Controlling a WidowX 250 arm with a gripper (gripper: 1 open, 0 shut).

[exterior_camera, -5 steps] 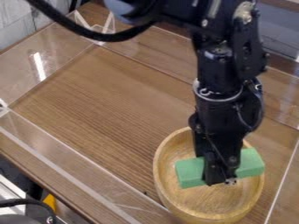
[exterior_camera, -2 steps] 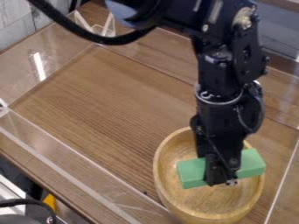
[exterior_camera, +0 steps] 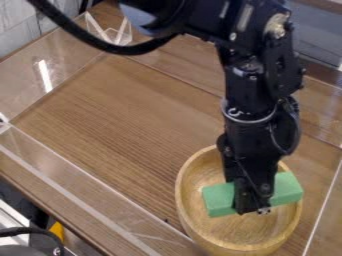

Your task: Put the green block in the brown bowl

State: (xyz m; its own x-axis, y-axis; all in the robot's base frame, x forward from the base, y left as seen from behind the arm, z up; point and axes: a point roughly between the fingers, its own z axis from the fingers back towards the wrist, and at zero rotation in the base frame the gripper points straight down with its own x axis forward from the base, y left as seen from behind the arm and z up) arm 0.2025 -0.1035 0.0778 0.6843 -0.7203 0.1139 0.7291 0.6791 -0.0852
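Single view: we are looking down obliquely from a raised, fairly near position across the wooden tabletop (exterior_camera: 120, 120), arm (exterior_camera: 254, 90) filling the frame's right.

Wood-grain tabletop (exterior_camera: 120, 120); clear plastic walls (exterior_camera: 60, 165) around it.

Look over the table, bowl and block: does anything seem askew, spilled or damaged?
Nothing stands out. The green block sits inside the bowl, gripped by the shut gripper pointing straight down. No spill or damage shows on the table.
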